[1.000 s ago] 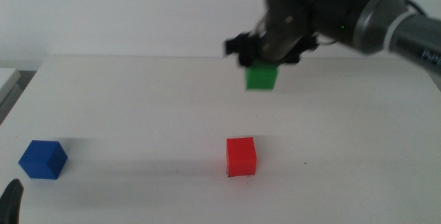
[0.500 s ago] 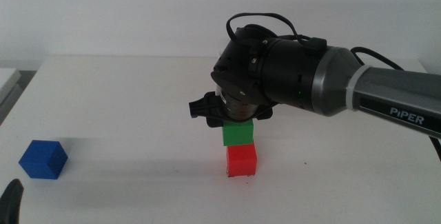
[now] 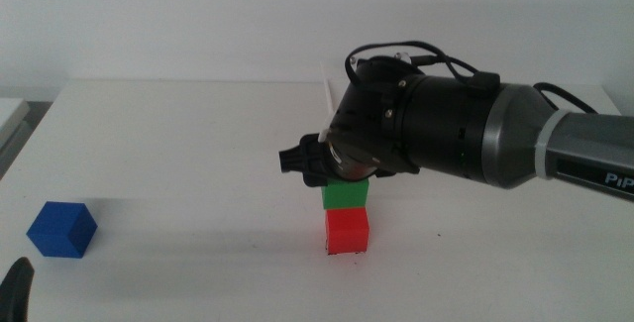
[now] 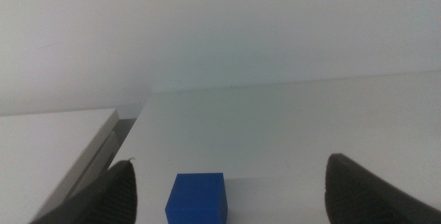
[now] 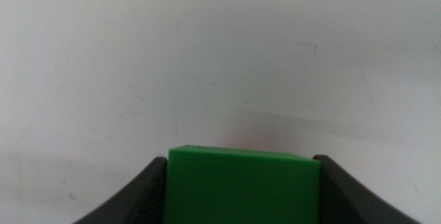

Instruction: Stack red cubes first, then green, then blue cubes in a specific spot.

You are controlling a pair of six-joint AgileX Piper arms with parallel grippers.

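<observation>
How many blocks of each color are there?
Red cube: 1
Green cube: 1, above the red one, between the right tool's jaws
Blue cube: 1, near the left tool
Total: 3

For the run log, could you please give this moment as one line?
right pincer: shut on green cube, held above red cube | left pincer: open, waiting near blue cube | blue: unstacked

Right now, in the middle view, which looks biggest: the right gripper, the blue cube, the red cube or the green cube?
1. Right gripper, by far the biggest.
2. Small matte blue cube, looks bigger only because it is seen corner-on.
3. Small bright-red cube.
4. Small bright-green cube, partly hidden by the gripper, probably the same as red.
</observation>
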